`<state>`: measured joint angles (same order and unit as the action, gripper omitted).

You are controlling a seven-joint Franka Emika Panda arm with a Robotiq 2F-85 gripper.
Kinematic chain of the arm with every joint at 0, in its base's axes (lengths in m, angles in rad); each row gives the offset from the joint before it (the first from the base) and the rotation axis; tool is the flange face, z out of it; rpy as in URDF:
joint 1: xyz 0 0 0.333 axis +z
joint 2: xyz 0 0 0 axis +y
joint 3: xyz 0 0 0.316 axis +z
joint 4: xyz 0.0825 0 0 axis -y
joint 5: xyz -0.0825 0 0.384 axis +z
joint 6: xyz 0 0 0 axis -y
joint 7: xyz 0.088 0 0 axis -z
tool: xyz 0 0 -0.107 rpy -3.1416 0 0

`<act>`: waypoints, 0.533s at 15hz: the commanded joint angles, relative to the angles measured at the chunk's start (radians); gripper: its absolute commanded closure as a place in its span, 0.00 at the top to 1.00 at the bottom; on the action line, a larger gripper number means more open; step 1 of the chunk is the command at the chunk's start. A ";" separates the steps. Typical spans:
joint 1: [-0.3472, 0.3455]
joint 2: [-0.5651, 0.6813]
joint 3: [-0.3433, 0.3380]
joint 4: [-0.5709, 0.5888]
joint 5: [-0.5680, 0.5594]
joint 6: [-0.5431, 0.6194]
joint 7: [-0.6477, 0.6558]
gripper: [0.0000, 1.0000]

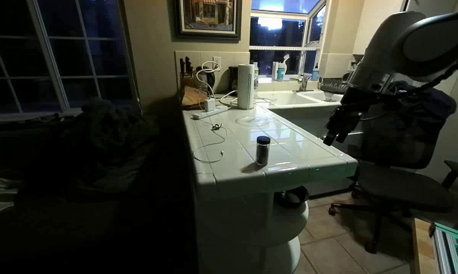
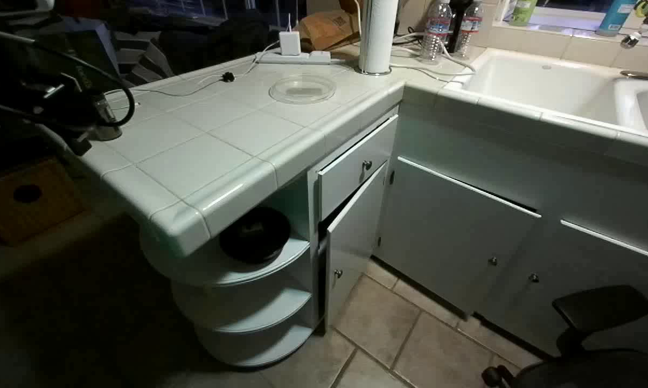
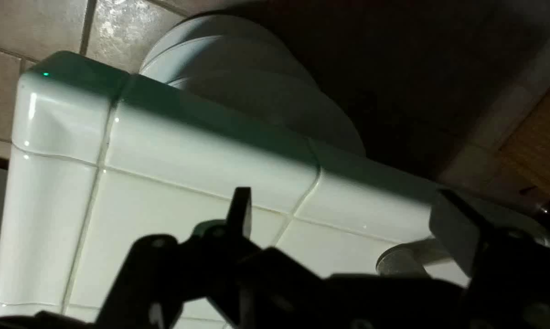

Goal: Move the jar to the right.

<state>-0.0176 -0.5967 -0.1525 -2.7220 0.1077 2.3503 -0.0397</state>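
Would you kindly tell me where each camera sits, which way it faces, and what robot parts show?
In an exterior view: beyond the end of the tiled counter, facing along it toward a window; arm and pincer at right.
In an exterior view: off the counter's corner, facing down toward it and the sink; dark pincer parts at left.
Wrist view: on the arm's end, facing down at the counter's edge and the rounded shelves below; the pincer's fingers at bottom.
Both exterior views share the jar and paper-towel roll.

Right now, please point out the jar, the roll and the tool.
Jar [image 1: 262, 153], in an exterior view, on its body.
Roll [image 1: 244, 86], in an exterior view, on its white side.
Tool [image 3: 348, 222], in the wrist view, midway between its fingertips.
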 commanded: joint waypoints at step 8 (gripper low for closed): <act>-0.027 0.091 0.089 0.122 0.001 -0.034 0.139 1.00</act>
<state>-0.0203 -0.5894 -0.1289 -2.6990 0.1078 2.3546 -0.0036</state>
